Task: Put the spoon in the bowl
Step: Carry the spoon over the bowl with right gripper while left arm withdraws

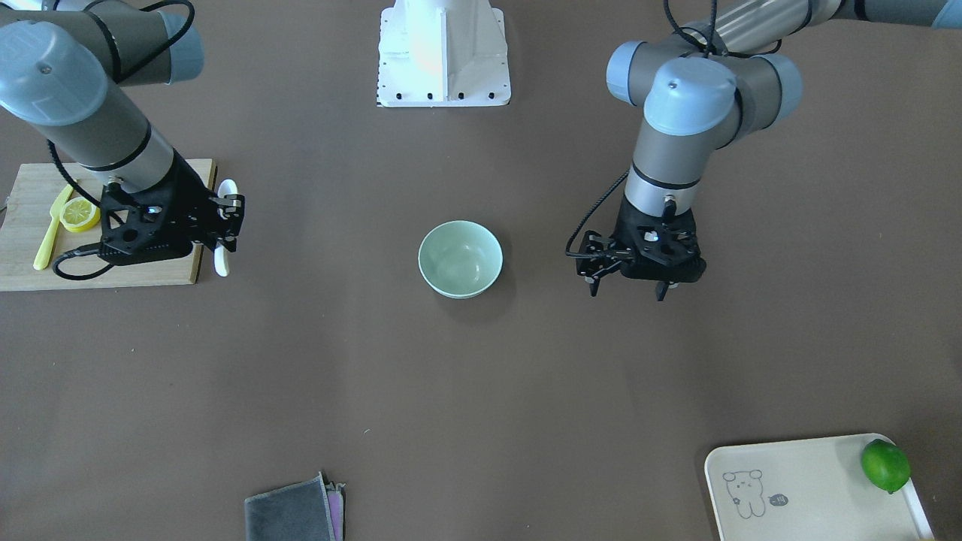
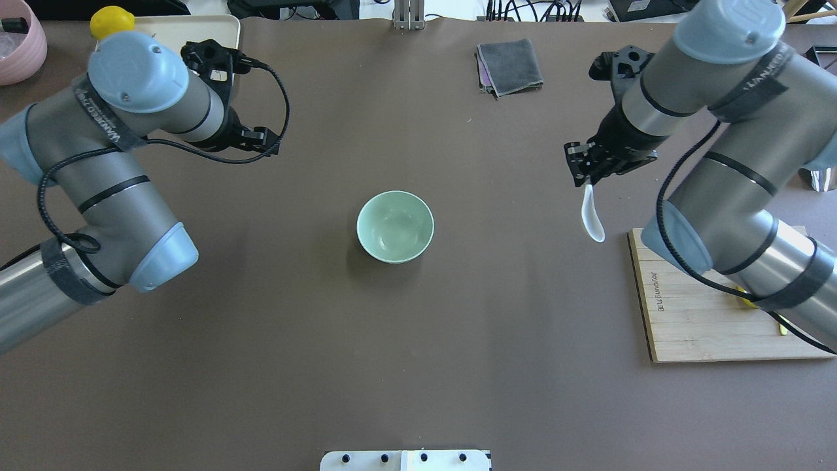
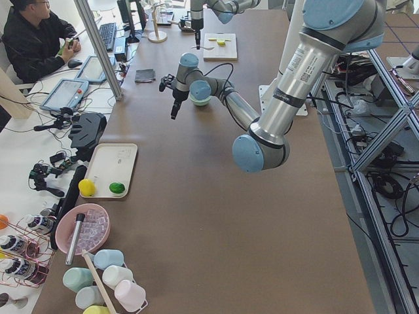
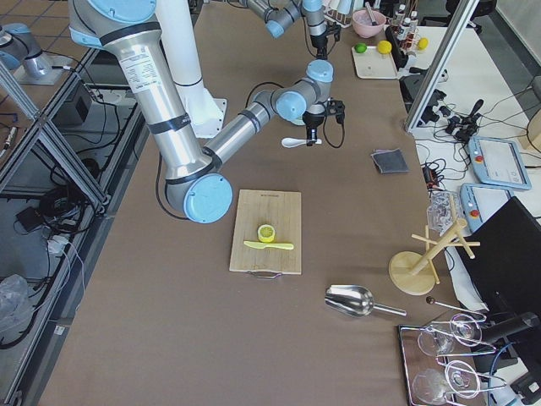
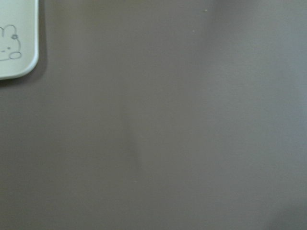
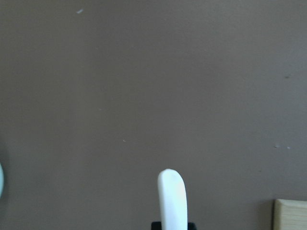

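The pale mint-green bowl (image 1: pixel 460 258) stands empty and upright at the table's middle, also in the overhead view (image 2: pixel 395 226). My right gripper (image 1: pixel 225 222) is shut on the white spoon (image 2: pixel 592 216), held roughly level beside the cutting board's edge, well to the bowl's side. The spoon's handle tip shows in the right wrist view (image 6: pixel 171 196). My left gripper (image 1: pixel 627 293) is open and empty, hanging over bare table on the bowl's other side.
A wooden cutting board (image 1: pixel 22 225) holds a lemon slice (image 1: pixel 80 214) and a yellow knife (image 1: pixel 49 237). A cream tray (image 1: pixel 812 488) holds a lime (image 1: pixel 885 465). A grey cloth (image 1: pixel 293 511) lies at the far edge.
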`<state>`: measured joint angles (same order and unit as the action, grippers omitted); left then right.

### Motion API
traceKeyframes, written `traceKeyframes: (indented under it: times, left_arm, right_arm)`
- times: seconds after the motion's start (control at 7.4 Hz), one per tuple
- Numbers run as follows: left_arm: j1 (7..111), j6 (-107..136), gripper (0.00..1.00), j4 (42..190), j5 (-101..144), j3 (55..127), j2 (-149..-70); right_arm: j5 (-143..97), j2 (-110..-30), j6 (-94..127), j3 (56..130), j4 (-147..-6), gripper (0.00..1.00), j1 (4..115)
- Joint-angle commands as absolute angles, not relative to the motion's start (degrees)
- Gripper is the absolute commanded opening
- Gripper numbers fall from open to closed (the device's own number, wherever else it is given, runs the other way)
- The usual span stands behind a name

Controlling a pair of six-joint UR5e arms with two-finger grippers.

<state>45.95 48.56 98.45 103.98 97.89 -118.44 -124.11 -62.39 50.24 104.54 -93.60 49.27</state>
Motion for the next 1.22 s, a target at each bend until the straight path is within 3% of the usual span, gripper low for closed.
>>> traceKeyframes:
  times: [0.0, 0.27, 0.41, 1.08]
  left_arm:
    - [48.33, 46.14, 0.98, 98.70, 103.89, 100.02, -113.39]
    - [50.09, 46.14, 0.98, 98.70, 104.15, 100.02, -112.06]
    - [50.45, 46.14, 0.98, 98.70, 104.15, 100.02, -111.71]
    - [50.71, 46.14, 0.98, 98.79, 104.24, 99.41, -111.71]
  right_arm:
    - [-119.21, -51.29, 57.98, 98.47, -93.52, 0.00, 45.11]
    - [-114.88, -41.61, 62.47, 86.89, -90.12, 0.00, 41.67]
    - [-113.22, -40.96, 64.40, 83.79, -85.30, 0.00, 40.88]
    - [-104.78, -39.03, 67.58, 79.98, -78.84, 0.00, 35.08]
